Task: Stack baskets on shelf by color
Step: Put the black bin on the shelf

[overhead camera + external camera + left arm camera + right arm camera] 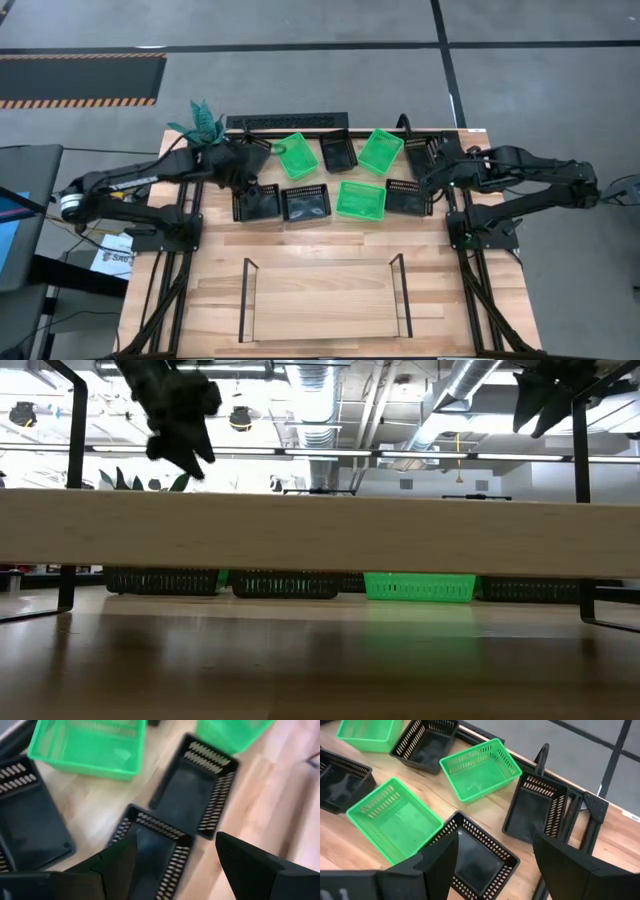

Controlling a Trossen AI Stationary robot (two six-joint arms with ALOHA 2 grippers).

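Several black baskets and three bright green ones stand on their bases at the far part of the table: green baskets (pixel 295 155) (pixel 381 150) (pixel 361 199), black baskets (pixel 305 203) (pixel 338 152) (pixel 420 155). The shelf (pixel 322 300), a light wooden board with black wire ends, stands near the front edge. My left gripper (pixel 250 172) (pixel 176 840) hangs open above the leftmost black basket (pixel 155 852), slanting down. My right gripper (pixel 437 172) (pixel 496 839) hangs open above the rightmost black basket of the near row (pixel 475 857). Neither touches a basket.
A plant with green leaves (pixel 200 125) and a long black bar (pixel 288 121) stand along the far edge. A black frame (pixel 585 815) stands at the far right corner. Bare wood lies between the baskets and the shelf (pixel 320 240).
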